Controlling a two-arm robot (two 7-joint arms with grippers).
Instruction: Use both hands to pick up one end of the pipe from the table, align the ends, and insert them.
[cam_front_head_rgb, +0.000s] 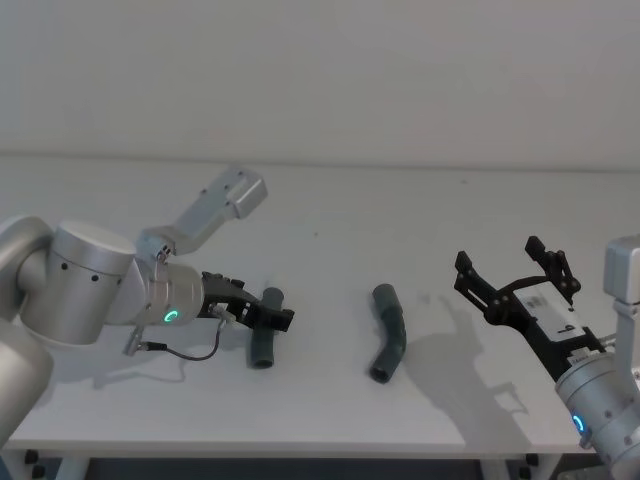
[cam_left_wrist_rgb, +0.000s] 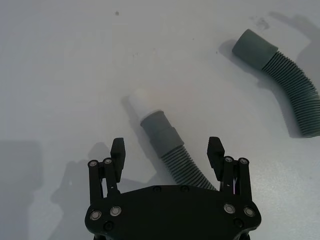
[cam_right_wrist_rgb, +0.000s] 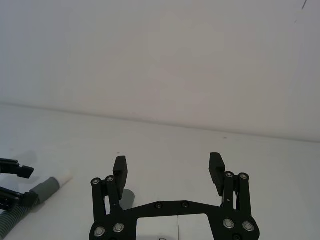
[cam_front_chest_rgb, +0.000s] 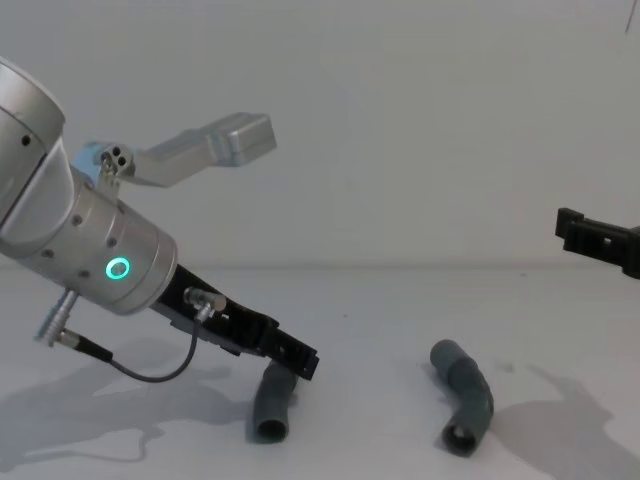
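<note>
Left claw (cam_left_wrist_rgb: 166, 144) open astride white-tipped pipe piece (cam_left_wrist_rgb: 161, 134) on table (cam_left_wrist_rgb: 60, 75), right claw (cam_right_wrist_rgb: 167, 164) open, raised, second piece (cam_front_head_rgb: 388, 330) lying between them

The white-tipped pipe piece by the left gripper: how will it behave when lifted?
The white-tipped pipe piece is ribbed, so probably flexes if lifted by one end. Its bend should stop it rolling on the table. Hollow and small, likely light for the open left gripper straddling it; the right gripper hovers apart.

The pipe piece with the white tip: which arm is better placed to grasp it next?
Left. The left gripper straddles the white-tipped piece with open jaws; the right gripper, also open, hangs beyond the other piece.
</note>
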